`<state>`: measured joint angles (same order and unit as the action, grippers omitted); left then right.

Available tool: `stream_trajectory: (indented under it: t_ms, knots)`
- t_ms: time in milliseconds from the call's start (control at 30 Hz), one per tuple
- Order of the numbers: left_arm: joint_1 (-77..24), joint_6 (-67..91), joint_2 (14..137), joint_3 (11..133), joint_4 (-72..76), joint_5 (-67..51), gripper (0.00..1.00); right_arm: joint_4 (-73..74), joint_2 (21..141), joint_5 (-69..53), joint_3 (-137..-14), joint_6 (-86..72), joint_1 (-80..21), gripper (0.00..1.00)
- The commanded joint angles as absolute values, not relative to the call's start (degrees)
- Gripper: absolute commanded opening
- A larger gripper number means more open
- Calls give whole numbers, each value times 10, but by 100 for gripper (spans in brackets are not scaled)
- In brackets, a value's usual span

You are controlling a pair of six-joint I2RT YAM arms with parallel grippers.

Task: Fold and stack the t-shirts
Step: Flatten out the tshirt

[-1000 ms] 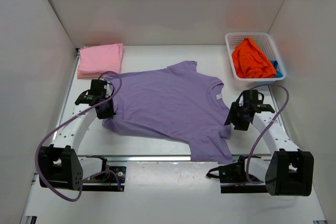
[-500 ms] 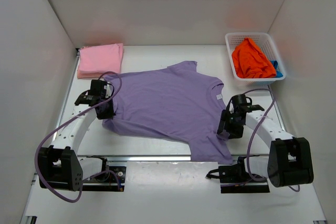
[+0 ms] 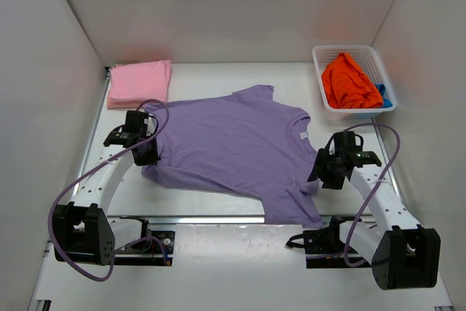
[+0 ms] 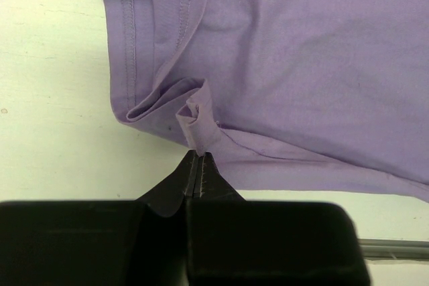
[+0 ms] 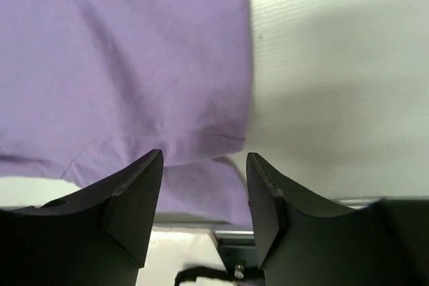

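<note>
Bench [image 3: 211, 78] carried the purple t-shirt [image 3: 233, 143], spread flat between the arms. The left fingers [image 4: 191, 177] were pinched tight on a small fold at its edge. The right fingers [image 5: 137, 192] stood wide apart over its opposite edge, holding nothing. A folded pink t-shirt [image 3: 139, 82] lay far left, and an orange t-shirt [image 3: 349, 81] sat in the white basket [image 3: 320, 54].

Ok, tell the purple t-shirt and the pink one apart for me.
The purple t-shirt lies spread open mid-scene; the pink t-shirt is folded into a neat rectangle at the far left. The left gripper pinches the purple t-shirt's edge; nothing touches the pink t-shirt. Both are plain-coloured.
</note>
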<state>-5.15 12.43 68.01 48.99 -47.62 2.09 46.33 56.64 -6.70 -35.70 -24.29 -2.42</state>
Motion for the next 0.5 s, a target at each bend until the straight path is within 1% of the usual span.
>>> stream_trajectory:
  t_ms: [0,100,133,167,333,467]
  knots:
    - [-58,122,667,492,-474,10,4,504,591,-83,-387,-229,-49,51]
    - [-55,123,665,497,-476,2,5,516,604,-66,-391,-243,-101,50]
    - [-58,123,664,496,-478,6,4,517,606,-66,-390,-248,-110,47]
    - [-57,123,662,492,-476,5,5,515,611,-64,-389,-248,-109,41]
    - [-59,126,658,491,-477,2,5,509,628,-61,-385,-247,-103,29]
    - [-56,127,660,487,-472,4,6,507,641,-56,-387,-248,-113,31]
